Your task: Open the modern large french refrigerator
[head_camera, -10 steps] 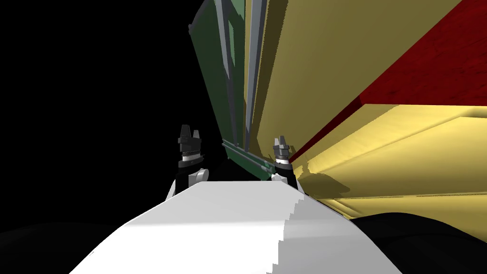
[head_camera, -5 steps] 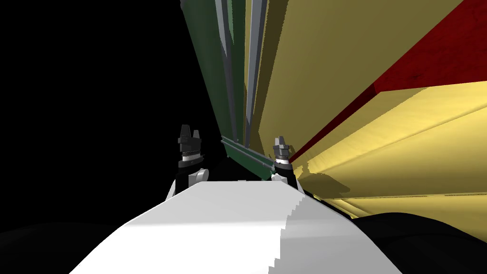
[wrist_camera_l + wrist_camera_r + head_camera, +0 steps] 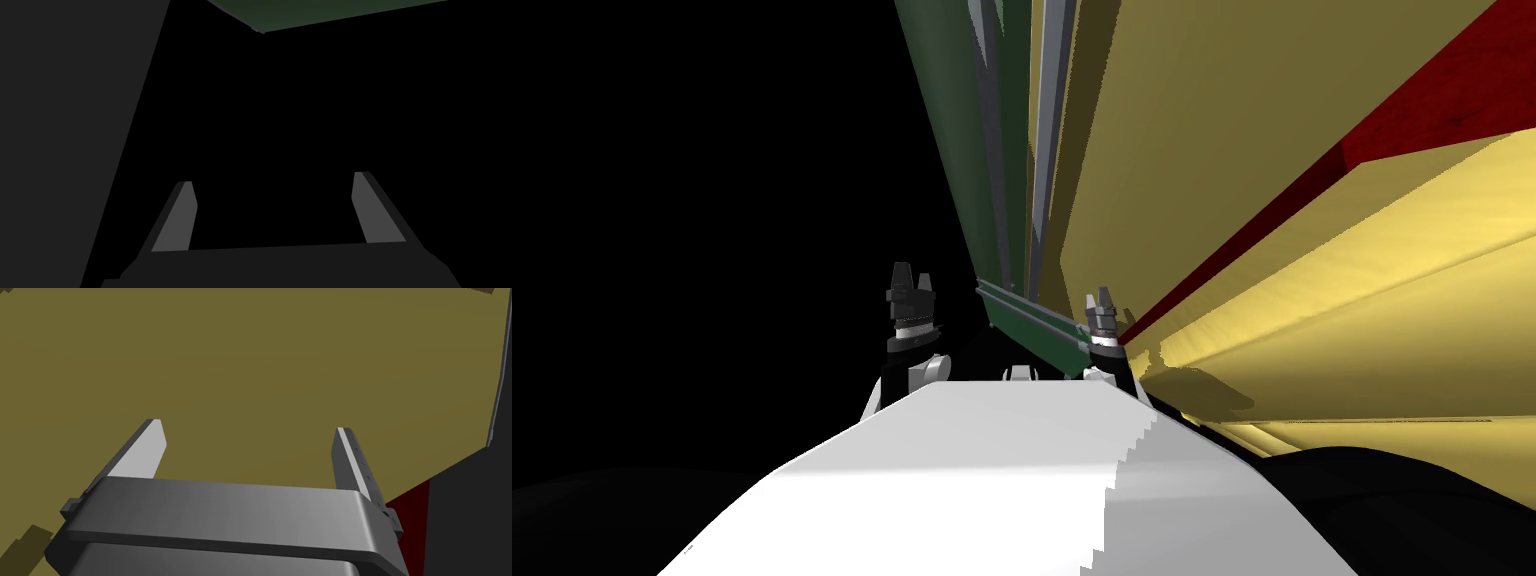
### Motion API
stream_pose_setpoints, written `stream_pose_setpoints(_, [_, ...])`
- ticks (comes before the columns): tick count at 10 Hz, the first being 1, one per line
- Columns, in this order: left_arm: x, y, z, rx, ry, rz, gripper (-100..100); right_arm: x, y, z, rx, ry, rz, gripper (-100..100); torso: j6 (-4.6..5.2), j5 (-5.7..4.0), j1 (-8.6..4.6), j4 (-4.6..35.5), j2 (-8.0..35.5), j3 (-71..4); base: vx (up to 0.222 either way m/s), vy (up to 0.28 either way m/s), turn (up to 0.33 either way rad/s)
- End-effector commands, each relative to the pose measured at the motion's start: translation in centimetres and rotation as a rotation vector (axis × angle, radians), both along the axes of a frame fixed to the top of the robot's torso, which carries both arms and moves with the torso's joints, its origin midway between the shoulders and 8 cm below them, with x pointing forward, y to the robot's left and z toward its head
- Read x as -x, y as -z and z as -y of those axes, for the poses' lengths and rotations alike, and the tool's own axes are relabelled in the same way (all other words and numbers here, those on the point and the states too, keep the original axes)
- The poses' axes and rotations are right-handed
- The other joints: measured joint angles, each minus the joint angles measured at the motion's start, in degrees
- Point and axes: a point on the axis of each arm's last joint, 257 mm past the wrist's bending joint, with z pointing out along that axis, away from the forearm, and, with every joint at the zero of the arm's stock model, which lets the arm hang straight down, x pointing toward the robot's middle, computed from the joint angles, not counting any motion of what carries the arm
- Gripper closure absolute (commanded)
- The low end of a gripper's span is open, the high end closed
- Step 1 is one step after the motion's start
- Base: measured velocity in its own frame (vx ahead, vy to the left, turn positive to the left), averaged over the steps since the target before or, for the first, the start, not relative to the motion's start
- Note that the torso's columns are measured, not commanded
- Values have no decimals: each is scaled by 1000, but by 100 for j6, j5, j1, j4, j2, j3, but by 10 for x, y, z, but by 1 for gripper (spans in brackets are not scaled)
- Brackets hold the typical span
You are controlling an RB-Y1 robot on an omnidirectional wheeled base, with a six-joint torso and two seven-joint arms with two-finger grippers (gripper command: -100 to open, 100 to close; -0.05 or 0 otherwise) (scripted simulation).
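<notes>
Facing the dark green refrigerator (image 3: 952,150), we see it rise from just ahead of our claws toward the top of the head view. It stands between a black area (image 3: 712,200) on our left and a tall yellow panel (image 3: 1212,120) on our right. Two long grey handles (image 3: 1047,150) run up its front side by side, with a narrow gap between them. A lower green front (image 3: 1037,338), with a grey bar along its upper edge, lies between the two claws.

The left claw (image 3: 910,272) hovers against the black area, released and apart from the refrigerator's left edge. Its wrist view shows both fingers (image 3: 175,220) spread with nothing between them, and a corner of green panel (image 3: 325,12) beyond. That side is open.

The right claw (image 3: 1100,297) sits just beside the lower front's right end, also released, its fingers (image 3: 142,450) splayed before the flat yellow panel. A dark red surface (image 3: 1442,120) slants down toward this claw, above pale yellow cabinet fronts (image 3: 1362,300), so the right side is crowded.
</notes>
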Motion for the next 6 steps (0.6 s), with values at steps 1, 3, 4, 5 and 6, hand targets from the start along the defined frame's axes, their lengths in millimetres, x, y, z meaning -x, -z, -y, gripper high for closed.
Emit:
stream_pose_setpoints(1, [0,0,0,0,0,0,0,-4,14,1,64,32,-27,-100,0,0,0,5,4,-5,-13,-15,36])
stream_pose_setpoints(3, [0,0,0,0,0,0,0,-7,25,2,113,57,-48,-100,0,0,1,6,3,-7,-13,-17,50])
stream_pose_setpoints(4, [0,0,0,0,0,0,0,-9,37,3,152,75,-71,-100,1,0,2,6,3,-8,-12,-16,70])
stream_pose_setpoints(5, [0,0,0,0,0,0,0,-9,37,3,167,85,-71,-100,-1,0,2,6,3,-7,-12,-12,39])
stream_pose_setpoints(6, [0,0,0,0,0,0,0,-12,50,4,205,103,-95,-100,1,1,2,6,3,-7,-17,-17,71])
